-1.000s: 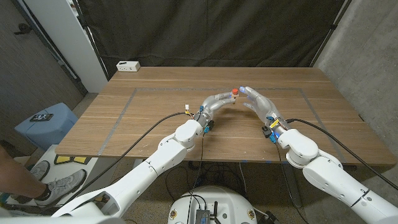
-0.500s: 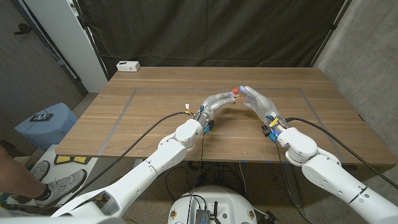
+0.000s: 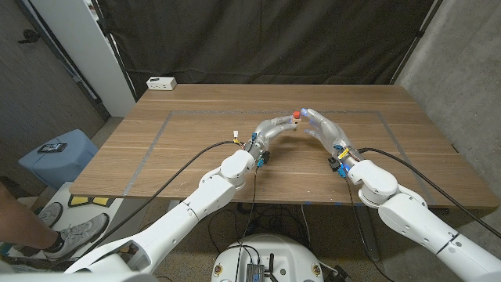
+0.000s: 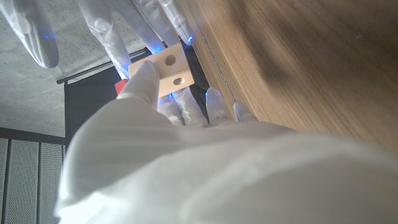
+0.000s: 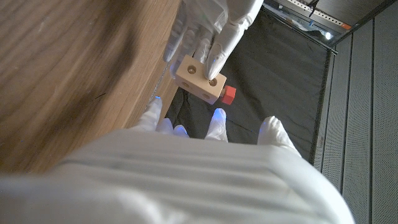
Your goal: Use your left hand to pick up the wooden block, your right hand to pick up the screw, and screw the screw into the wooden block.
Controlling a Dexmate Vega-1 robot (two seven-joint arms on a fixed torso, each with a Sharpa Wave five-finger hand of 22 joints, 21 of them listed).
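Above the table's middle, my left hand (image 3: 274, 127) holds a pale wooden block (image 5: 200, 78) with round holes (image 4: 169, 70) between thumb and fingers. A red-headed screw (image 5: 229, 94) sticks out of the block's side, and its head (image 3: 295, 115) shows between the two hands. My right hand (image 3: 325, 127) reaches in from the other side with its fingers spread. Its fingertips (image 5: 217, 115) sit just short of the screw head, with a small gap showing in the right wrist view. In the left wrist view my thumb hides most of the screw.
Both hands hover over the wooden table (image 3: 196, 149), inside a taped rectangle. A white box (image 3: 161, 82) lies at the far left corner. A blue stool (image 3: 56, 153) stands off the table's left side, and a person's shoe (image 3: 66, 235) shows at the bottom left.
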